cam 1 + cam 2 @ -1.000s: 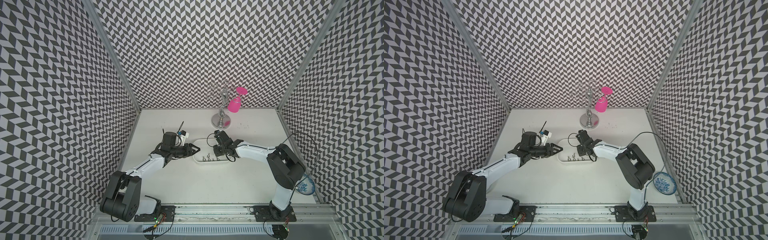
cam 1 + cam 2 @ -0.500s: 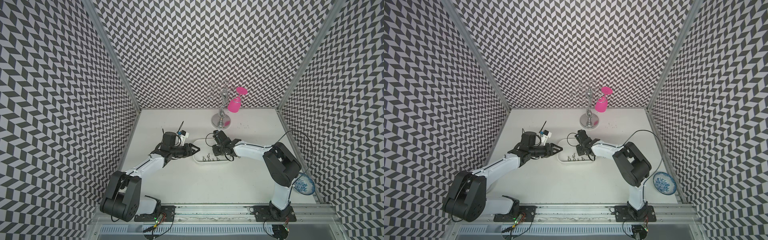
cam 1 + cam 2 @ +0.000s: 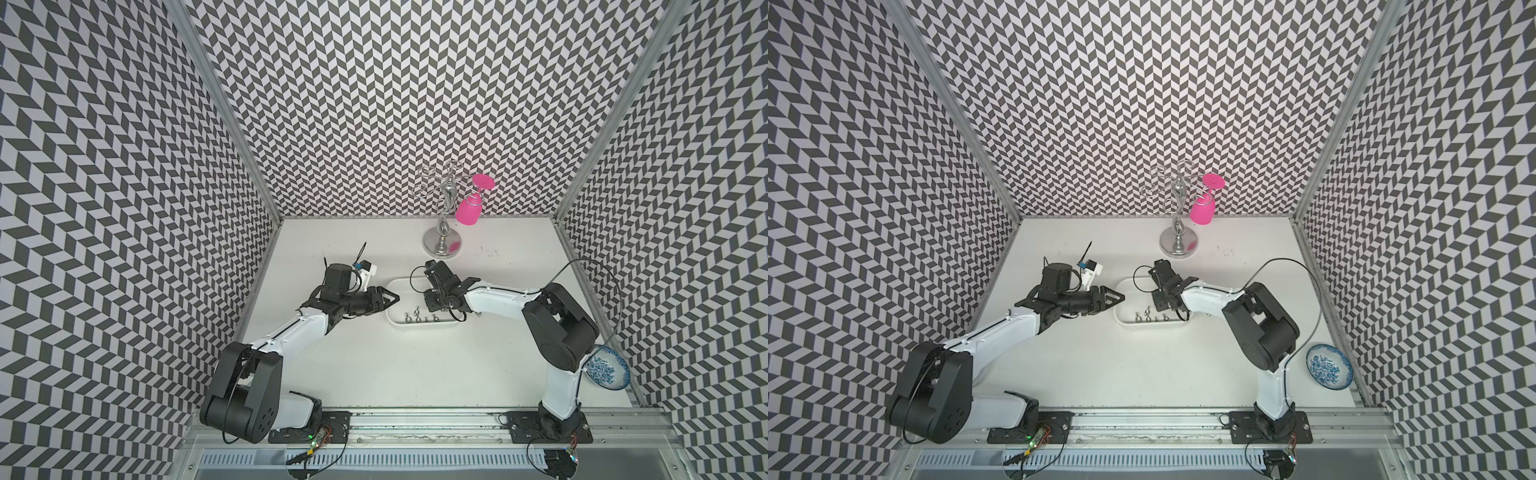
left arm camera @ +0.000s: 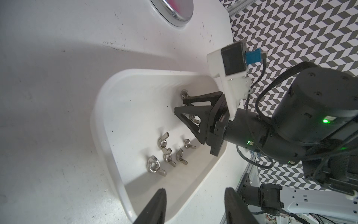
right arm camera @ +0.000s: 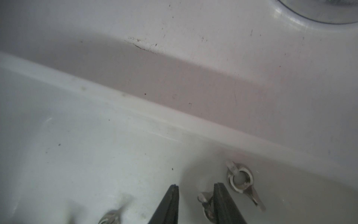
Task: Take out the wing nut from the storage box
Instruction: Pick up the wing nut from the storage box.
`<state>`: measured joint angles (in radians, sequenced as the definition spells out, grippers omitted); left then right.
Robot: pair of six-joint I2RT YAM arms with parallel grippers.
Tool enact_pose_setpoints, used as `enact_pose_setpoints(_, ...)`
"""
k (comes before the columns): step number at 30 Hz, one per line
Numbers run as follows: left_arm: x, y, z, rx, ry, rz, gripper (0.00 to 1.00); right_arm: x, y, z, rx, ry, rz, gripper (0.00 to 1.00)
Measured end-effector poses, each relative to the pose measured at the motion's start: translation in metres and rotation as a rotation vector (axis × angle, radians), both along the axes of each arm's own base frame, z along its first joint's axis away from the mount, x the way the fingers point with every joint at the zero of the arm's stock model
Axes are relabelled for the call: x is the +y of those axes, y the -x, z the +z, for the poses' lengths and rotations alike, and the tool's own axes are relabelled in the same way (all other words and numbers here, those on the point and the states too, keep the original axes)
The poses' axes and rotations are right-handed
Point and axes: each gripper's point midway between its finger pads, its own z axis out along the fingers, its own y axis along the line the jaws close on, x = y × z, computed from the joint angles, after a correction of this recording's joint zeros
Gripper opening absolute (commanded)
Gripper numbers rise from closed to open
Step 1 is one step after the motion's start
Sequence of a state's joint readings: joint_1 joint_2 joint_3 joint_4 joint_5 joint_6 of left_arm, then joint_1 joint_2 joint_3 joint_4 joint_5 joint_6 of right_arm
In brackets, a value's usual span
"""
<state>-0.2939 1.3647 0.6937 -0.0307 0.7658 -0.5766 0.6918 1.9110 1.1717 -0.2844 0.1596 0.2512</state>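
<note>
1. Both top views: box [image 3: 415, 327] mid-table, wing nuts [image 3: 417, 318] inside; right gripper [image 3: 1161, 306] down in it, left gripper [image 3: 395, 297] at its end.
2. Left wrist: left gripper apart, empty, by box rim.
3. Right wrist: right gripper apart, one nut [image 5: 205, 203] btwn fingers, off-centre. Centre first, pinch body, lift straight.

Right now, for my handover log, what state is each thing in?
Shallow white plastic storage box: holds loose wing nuts.
Right gripper: open, straddling one wing nut.
Left gripper: open, empty, at box end.
Pink plastic goblet: hanging inverted on chrome rack.
Blue-patterned bowl: upright, empty.
</note>
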Motion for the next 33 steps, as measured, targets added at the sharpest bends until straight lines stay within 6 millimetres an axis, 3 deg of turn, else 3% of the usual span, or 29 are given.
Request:
enact_pose_setpoints(19, 0.0, 0.0, -0.0001, -0.001, 0.0, -0.001, 0.52, 0.0006, -0.0036, -0.0009, -0.004, 0.008, -0.001, 0.06)
enact_pose_setpoints(25, 0.0002, -0.0001, -0.0001, -0.003, -0.001, -0.001, 0.52, 0.0012, -0.0042, -0.0006, -0.004, 0.007, -0.001, 0.0)
enact_pose_setpoints(33, 0.0, 0.0, -0.0001, -0.003, -0.001, -0.001, 0.52, 0.0037, -0.0072, 0.0035, -0.013, -0.002, -0.004, 0.0)
